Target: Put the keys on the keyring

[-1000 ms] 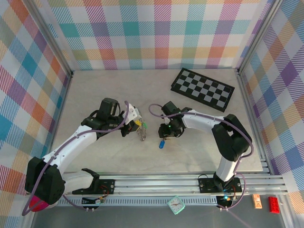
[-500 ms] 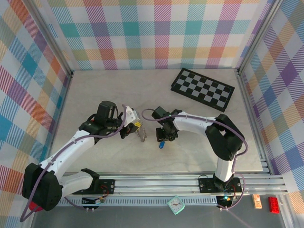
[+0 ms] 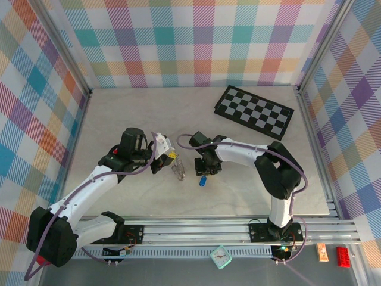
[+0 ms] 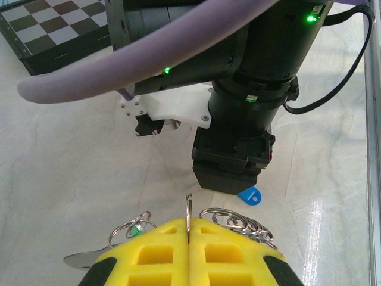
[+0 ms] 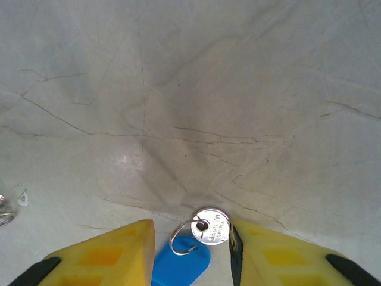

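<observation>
**Picking up the blue key, ring held ready**

The step in hand looks like the pickup of one loose key. Seen from above, the keyring [image 3: 177, 171] hangs just off the counter [image 3: 119, 113] near its middle. The left gripper [image 4: 189, 225] is at its 10 o'clock and clamped fully closed on the hoop. In the left wrist view the thin grey wire stands upright out of the seam between the yellow fingers [image 4: 155, 256]. Small silvery rings and keys are bunched on either side, with a green head among them at 9 o'clock.

The blue key [image 5: 180, 266] lies flat on the counter at about 4 o'clock from the keyring, close by but apart from it. It has a blue plastic tag, a round silver head and a small split ring of its own.

The right gripper [image 5: 191, 227] stands over the key with its jaws part-way apart, one finger on each side. Whether the pads touch it yet I cannot tell.

The next move probably calls for closing on the key's thin edge without skidding it. The gripper would then lift the key and carry it toward 10 o'clock to meet the hoop. The key is small, flat and slippery, so the pinch needs care.
</observation>
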Robot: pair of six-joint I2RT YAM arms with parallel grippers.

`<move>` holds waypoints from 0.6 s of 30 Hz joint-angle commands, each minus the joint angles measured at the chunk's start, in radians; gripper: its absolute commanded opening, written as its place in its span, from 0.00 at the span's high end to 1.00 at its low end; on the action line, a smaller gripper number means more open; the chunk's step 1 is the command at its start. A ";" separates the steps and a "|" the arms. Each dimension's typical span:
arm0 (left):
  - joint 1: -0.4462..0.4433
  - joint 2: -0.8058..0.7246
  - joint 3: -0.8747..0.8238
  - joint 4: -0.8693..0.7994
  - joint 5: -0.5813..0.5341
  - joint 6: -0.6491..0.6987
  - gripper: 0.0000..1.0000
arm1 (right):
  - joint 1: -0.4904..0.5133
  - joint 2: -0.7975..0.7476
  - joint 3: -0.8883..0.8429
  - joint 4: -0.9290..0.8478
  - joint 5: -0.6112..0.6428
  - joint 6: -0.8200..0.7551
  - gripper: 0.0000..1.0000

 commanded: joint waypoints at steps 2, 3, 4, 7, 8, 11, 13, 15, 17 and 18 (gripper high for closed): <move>-0.006 -0.027 -0.008 0.037 0.033 -0.007 1.00 | 0.006 0.029 0.029 -0.026 0.002 0.013 0.64; -0.006 -0.029 -0.008 0.037 0.033 -0.006 1.00 | 0.008 0.033 0.032 -0.032 0.007 0.013 0.64; -0.005 -0.029 -0.010 0.037 0.032 -0.007 1.00 | 0.008 0.037 0.034 -0.037 0.011 0.012 0.65; -0.006 -0.031 -0.010 0.038 0.034 -0.006 1.00 | 0.011 0.044 0.040 -0.045 0.017 0.011 0.68; -0.006 -0.030 -0.010 0.038 0.033 -0.007 1.00 | 0.012 0.045 0.041 -0.048 0.018 0.012 0.70; -0.006 -0.032 -0.010 0.038 0.033 -0.006 1.00 | 0.016 0.043 0.047 -0.059 0.030 0.011 0.74; -0.006 -0.032 -0.010 0.039 0.033 -0.005 1.00 | 0.016 0.038 0.049 -0.068 0.039 0.010 0.77; -0.006 -0.034 -0.010 0.038 0.033 -0.003 1.00 | 0.017 0.034 0.051 -0.077 0.044 0.007 0.80; -0.005 -0.034 -0.011 0.038 0.031 -0.004 1.00 | 0.019 0.029 0.051 -0.086 0.050 0.003 0.82; -0.006 -0.033 -0.011 0.038 0.031 -0.003 1.00 | 0.019 0.027 0.052 -0.089 0.052 0.002 0.83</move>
